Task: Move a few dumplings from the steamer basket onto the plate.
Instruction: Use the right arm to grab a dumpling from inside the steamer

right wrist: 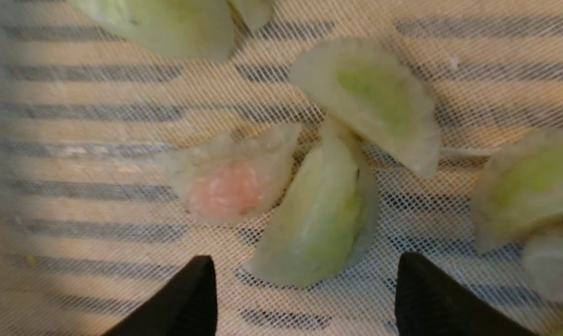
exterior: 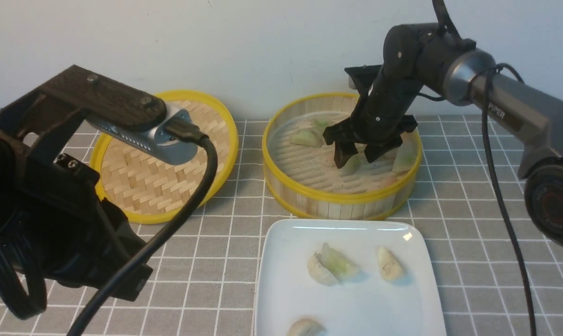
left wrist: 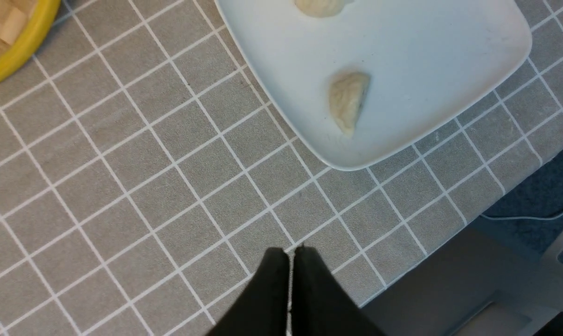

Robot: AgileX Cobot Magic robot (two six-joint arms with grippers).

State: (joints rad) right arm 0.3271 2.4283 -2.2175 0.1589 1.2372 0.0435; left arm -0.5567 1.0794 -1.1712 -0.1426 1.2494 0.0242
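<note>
Translucent crescent dumplings (right wrist: 318,219) lie on mesh (right wrist: 426,224) lining the steamer basket (exterior: 342,198).

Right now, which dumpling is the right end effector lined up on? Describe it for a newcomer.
Find the round bamboo steamer basket with yellow rims, behind the glossy white rounded-square plate. Inside it, the open right end effector hangs over a pale green crescent dumpling. It alone lies between the black fingertips, right beside a pinkish-filled dumpling.

Steamer basket (exterior: 342,205) on the table (exterior: 206,261), lid (exterior: 146,179) to its left, plate (exterior: 356,303) just before it, dumplings (exterior: 339,263) in basket and on plate.
</note>
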